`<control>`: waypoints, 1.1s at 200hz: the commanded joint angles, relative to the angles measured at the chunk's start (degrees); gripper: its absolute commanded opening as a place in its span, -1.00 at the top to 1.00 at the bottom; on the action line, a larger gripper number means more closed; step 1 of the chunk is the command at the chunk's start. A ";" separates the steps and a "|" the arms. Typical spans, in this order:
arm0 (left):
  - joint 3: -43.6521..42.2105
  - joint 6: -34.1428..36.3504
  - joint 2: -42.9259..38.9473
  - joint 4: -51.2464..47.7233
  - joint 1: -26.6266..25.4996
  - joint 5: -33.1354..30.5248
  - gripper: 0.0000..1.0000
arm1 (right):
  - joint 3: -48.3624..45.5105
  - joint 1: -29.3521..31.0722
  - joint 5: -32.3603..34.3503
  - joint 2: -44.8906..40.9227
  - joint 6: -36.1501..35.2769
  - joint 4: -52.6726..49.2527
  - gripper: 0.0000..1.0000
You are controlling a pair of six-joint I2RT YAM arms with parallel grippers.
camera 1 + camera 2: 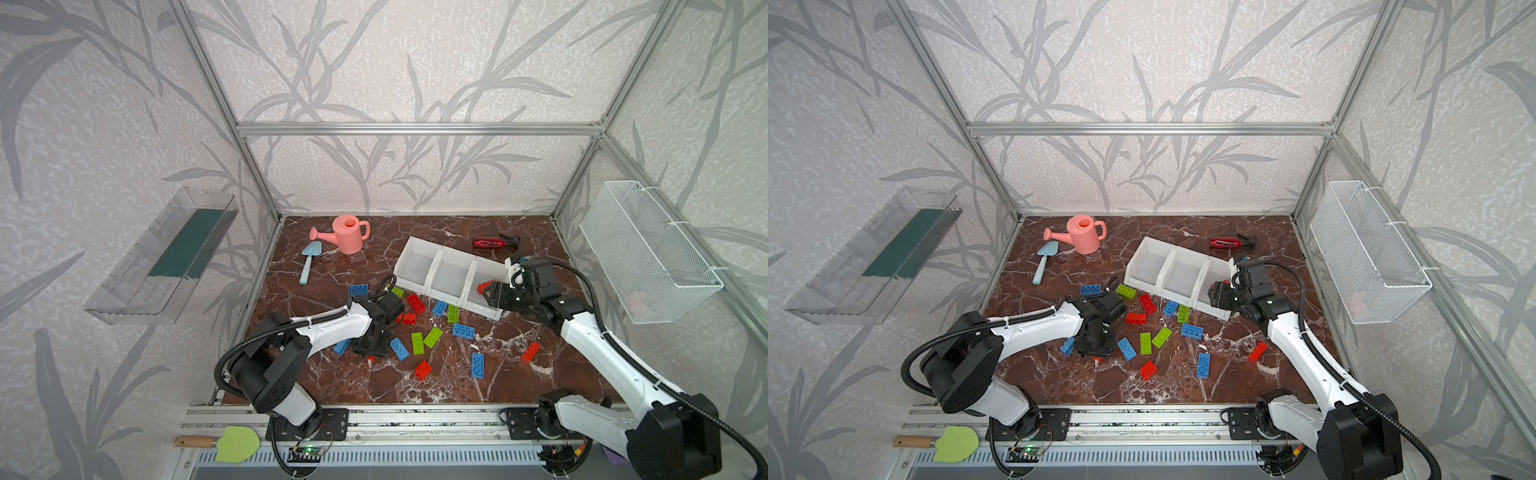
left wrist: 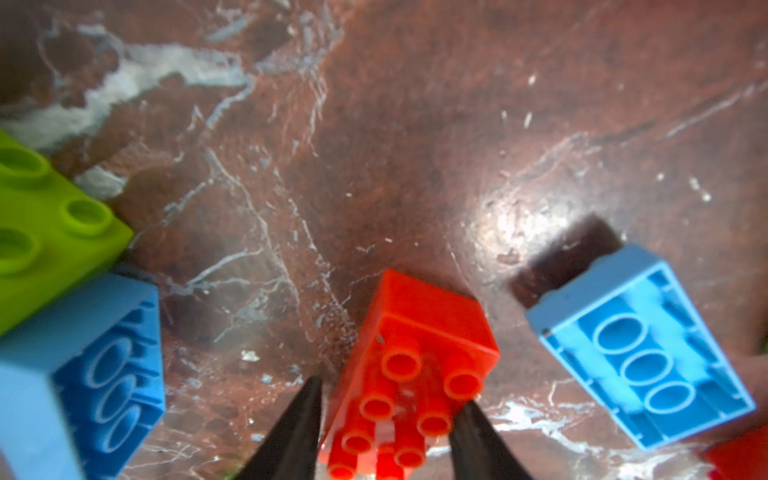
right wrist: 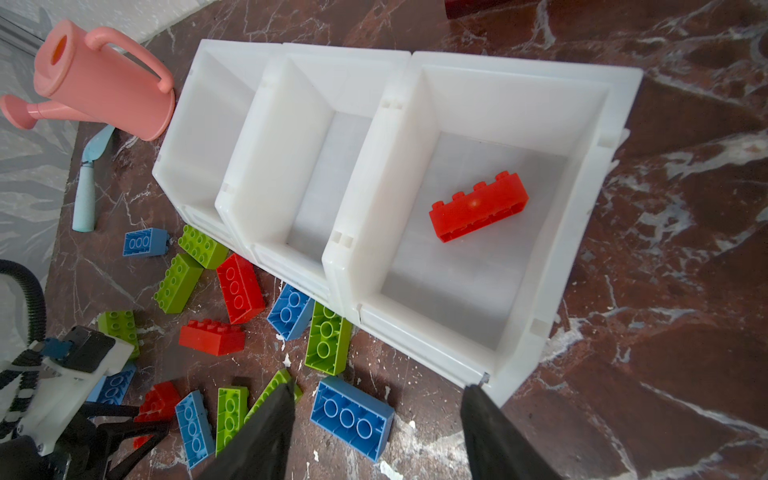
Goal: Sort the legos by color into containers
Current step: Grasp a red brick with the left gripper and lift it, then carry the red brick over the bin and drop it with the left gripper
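My left claw (image 2: 392,392) pinched a red brick (image 2: 419,332) by its long sides on the table (image 2: 374,145), while my right claw (image 3: 378,385) hung open and empty above the end bin (image 3: 582,104) of three white bins (image 3: 286,54), where a second red brick (image 3: 478,208) lay.

Pale wallpaper (image 1: 415,62) printed with grey bamboo-like leaves covers the three walls behind an aluminium frame (image 1: 415,129). The floor of the cell is a glossy dark red marble-patterned tabletop (image 1: 374,382) with white veins. A clear tray (image 1: 137,282), seemingly lined in dark green, hangs on the left wall; a white wire basket (image 1: 648,253) on the right.
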 commanded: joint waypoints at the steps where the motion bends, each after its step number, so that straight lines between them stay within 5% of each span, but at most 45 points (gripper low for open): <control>1: 0.34 -0.09 0.88 0.30 -0.34 -0.25 0.23 | -0.63 -0.22 -0.70 -0.86 -0.75 0.95 -0.30; 66: 3.00 0.43 -2.22 -1.83 -0.43 -0.83 0.41 | -1.83 -0.24 -0.55 -3.34 -0.54 0.04 -0.30; 129: 17.42 5.76 -5.27 -9.89 -0.36 -2.59 0.41 | -7.06 -0.24 -1.41 -8.80 0.86 0.75 -0.31; 220: 52.67 11.48 14.97 -9.23 -0.68 3.49 0.42 | -14.78 -0.59 -0.53 -20.45 6.35 -1.04 -0.40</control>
